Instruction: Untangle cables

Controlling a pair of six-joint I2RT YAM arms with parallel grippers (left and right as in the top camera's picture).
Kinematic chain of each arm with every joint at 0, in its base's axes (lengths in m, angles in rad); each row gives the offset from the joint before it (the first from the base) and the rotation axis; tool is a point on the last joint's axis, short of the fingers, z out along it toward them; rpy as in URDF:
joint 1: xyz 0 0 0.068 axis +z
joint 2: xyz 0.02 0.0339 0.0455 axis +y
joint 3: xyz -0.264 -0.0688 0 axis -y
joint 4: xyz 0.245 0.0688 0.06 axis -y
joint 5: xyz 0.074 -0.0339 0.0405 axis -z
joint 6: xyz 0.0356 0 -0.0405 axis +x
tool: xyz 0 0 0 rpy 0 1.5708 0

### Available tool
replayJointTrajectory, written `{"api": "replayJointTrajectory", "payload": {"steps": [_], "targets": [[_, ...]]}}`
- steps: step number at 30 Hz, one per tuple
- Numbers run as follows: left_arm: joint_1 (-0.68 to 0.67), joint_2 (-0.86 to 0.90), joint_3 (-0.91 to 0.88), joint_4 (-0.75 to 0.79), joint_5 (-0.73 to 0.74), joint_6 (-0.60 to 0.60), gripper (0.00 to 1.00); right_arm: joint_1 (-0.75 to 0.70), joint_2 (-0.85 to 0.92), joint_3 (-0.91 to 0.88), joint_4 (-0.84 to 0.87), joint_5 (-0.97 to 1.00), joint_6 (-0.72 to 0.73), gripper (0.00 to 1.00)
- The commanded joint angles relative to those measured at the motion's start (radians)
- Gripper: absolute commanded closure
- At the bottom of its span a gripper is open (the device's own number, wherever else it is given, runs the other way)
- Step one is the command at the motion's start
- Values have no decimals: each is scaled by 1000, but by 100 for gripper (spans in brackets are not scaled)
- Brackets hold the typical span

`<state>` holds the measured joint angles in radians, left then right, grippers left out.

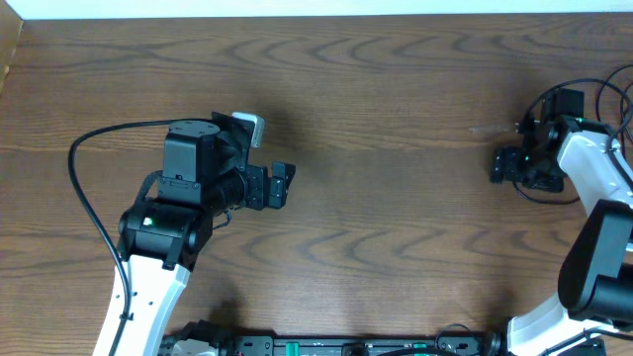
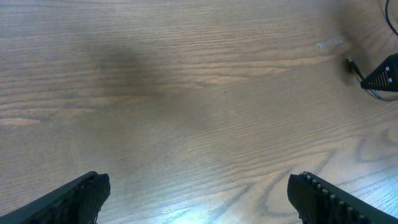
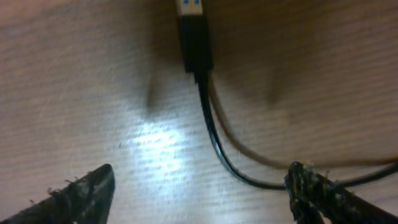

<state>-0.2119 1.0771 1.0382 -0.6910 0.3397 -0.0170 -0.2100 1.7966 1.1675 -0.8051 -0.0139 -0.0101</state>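
Observation:
A thin black cable (image 3: pixel 214 140) with a black USB plug (image 3: pixel 194 37) lies on the wood table in the right wrist view. It curves down to the right finger of my right gripper (image 3: pixel 202 199), which is open and low over the table. A dull line beside the cable looks like its shadow. I cannot make out a white cable. In the overhead view the right gripper (image 1: pixel 502 166) is at the far right with thin black loops (image 1: pixel 546 198) around it. My left gripper (image 1: pixel 282 185) is open and empty over bare wood (image 2: pixel 199 199), far from the cables.
The left wrist view shows the right gripper (image 2: pixel 382 74) and a small plug end (image 2: pixel 352 63) far off at its right edge. A pale scuff (image 1: pixel 490 129) marks the table left of the right arm. The table's far edge (image 1: pixel 316 14) meets a white wall.

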Motion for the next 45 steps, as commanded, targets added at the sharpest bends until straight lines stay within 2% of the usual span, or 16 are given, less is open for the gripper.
{"api": "replayJointTrajectory", "payload": {"steps": [1, 4, 7, 8, 9, 13, 21, 23, 29, 35, 41, 43, 45], "targets": [[3, -7, -7, 4, 16, 32, 4, -19, 35, -5, 26, 27, -6, 22], [3, -7, -7, 4, 16, 48, 4, -36, 52, -5, 47, 50, -5, 33], [3, -7, -7, 4, 16, 48, 4, -53, 61, -5, 65, 76, -5, 36], [3, -7, -7, 4, 16, 51, 4, -57, 65, -5, 70, 88, 4, 42], [3, -7, -7, 4, 16, 51, 4, -60, 67, -5, 75, 102, 12, 43], [3, -7, -7, 4, 16, 51, 4, -88, 72, -5, 106, 147, 13, 43], [3, -7, -7, 5, 16, 69, 4, -137, 72, -5, 129, 104, 12, 45], [3, -6, -7, 9, 15, 70, 4, -130, 72, -2, 132, 27, -28, 38], [3, -6, -7, 11, 15, 73, 4, -105, 72, 2, 117, -150, -186, 38], [3, -6, -7, 11, 16, 73, 4, -83, 85, 1, 104, -5, -140, 38], [3, -6, -7, 11, 15, 74, 4, -76, 179, 1, 98, 64, -90, 42], [3, -6, -7, 11, 15, 74, 3, -70, 202, 1, 101, 93, -74, 47], [3, -6, -7, 11, 15, 74, 4, -70, 212, 1, 106, 149, -28, 56]]}}
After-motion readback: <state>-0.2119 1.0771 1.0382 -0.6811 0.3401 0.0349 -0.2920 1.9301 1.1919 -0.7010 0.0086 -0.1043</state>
